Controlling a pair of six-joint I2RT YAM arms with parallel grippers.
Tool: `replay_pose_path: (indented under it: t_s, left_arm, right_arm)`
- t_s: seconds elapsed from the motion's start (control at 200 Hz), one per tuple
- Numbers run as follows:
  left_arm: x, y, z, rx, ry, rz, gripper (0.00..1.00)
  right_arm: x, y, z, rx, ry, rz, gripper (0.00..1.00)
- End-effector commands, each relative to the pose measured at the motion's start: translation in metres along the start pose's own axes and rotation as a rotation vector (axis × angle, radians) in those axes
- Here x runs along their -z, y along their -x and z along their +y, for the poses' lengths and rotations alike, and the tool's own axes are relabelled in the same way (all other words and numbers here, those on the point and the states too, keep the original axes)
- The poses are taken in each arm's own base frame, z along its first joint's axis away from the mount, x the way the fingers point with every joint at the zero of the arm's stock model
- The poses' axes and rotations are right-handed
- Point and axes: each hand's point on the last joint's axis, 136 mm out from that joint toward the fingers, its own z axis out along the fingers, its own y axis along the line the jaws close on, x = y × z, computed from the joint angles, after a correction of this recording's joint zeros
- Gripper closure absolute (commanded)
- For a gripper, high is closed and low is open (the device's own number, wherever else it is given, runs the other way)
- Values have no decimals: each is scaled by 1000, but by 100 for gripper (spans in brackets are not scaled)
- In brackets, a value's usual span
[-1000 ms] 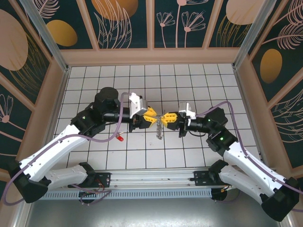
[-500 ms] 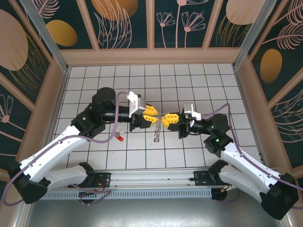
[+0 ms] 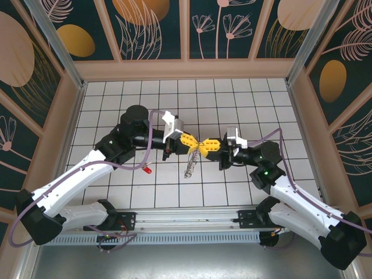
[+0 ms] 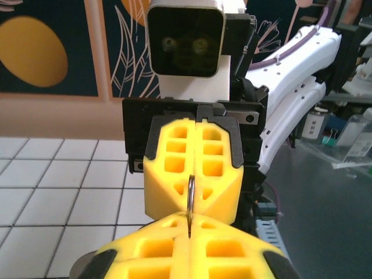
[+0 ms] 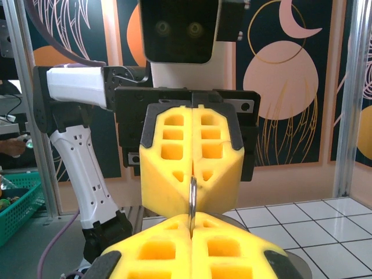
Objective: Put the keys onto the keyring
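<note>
Left gripper (image 3: 195, 143), right gripper (image 3: 206, 144) — both pinch keyring (image 3: 191, 163), key (image 3: 147, 171) aside

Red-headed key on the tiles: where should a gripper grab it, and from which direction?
Probably the red head, from straight above. The key lies on the tiled table, so its sides are reachable only from the top. The head is its bulkiest part, and the rest looks too thin to pinch.

The key (image 3: 147, 171) lies on the table (image 3: 232, 99), left of the keyring (image 3: 192, 161).
</note>
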Motion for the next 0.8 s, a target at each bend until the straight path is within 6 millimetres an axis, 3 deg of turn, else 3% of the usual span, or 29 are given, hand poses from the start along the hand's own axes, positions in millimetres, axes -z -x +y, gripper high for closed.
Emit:
replay_pose_path:
  t_s: [0.0,0.06,0.17,0.28,0.51,0.796]
  left_arm:
    - [-3,11,0,-34,-12,-29,100]
    - [-2,10,2,-40,1,-19,100]
    - [0,1,14,-58,81,48,100]
    - [4,-14,29,-80,165,156,100]
    - [9,-46,50,-82,254,338,100]
    - [15,-56,50,-77,263,392,100]
  right_arm:
    - [-1,8,8,37,26,-28,100]
    - [-1,7,2,31,-3,-15,100]
    - [-2,-2,-13,13,-88,60,69]
    - [3,-12,-25,18,-185,147,56]
    - [14,-20,-34,25,-300,268,57]
    - [12,-37,-39,36,-315,385,62]
